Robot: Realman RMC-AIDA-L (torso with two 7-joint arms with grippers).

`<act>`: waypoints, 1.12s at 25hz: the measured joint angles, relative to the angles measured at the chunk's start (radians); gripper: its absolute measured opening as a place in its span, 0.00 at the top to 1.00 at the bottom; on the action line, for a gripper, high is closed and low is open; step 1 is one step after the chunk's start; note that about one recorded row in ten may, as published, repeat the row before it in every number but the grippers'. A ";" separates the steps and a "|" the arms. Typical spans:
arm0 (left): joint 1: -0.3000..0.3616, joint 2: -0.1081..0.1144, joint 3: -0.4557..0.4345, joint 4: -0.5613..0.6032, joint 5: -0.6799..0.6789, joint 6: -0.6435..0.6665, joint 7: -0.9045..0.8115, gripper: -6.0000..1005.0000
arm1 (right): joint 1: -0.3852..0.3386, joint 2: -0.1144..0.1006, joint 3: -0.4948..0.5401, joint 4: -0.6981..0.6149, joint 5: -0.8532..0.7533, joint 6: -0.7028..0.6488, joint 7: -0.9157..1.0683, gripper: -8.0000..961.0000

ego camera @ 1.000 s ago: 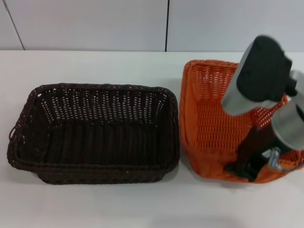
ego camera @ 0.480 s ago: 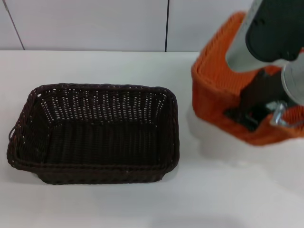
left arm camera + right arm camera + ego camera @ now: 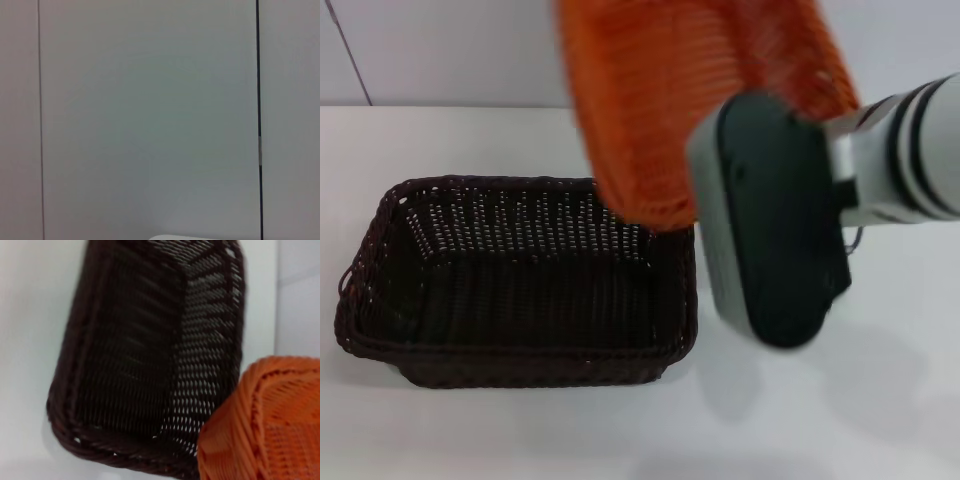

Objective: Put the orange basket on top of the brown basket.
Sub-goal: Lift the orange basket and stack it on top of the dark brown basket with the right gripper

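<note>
The orange basket (image 3: pixel 670 100) hangs tilted in the air, high above the back right corner of the brown basket (image 3: pixel 520 186). My right arm's wrist housing (image 3: pixel 775 215) reaches up to it from the right and hides the gripper's fingers where they hold the basket's near rim. The brown basket stands empty on the white table at the left. In the right wrist view the brown basket (image 3: pixel 150 340) lies below and the orange basket's corner (image 3: pixel 265 425) is close to the camera. My left gripper is out of view; its wrist view shows only wall.
The white table (image 3: pixel 840 420) stretches to the right and front of the brown basket. A pale panelled wall (image 3: pixel 440 50) rises right behind the table's far edge.
The orange basket has gone from resting on the table at the right to being lifted, swung left and tipped up over the brown basket's back right corner. The brown basket has not moved.
</note>
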 joint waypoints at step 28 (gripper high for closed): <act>-0.018 -0.005 0.015 -0.019 0.000 -0.058 -0.010 0.26 | -0.129 -0.010 -0.203 0.087 0.012 0.216 -0.523 0.84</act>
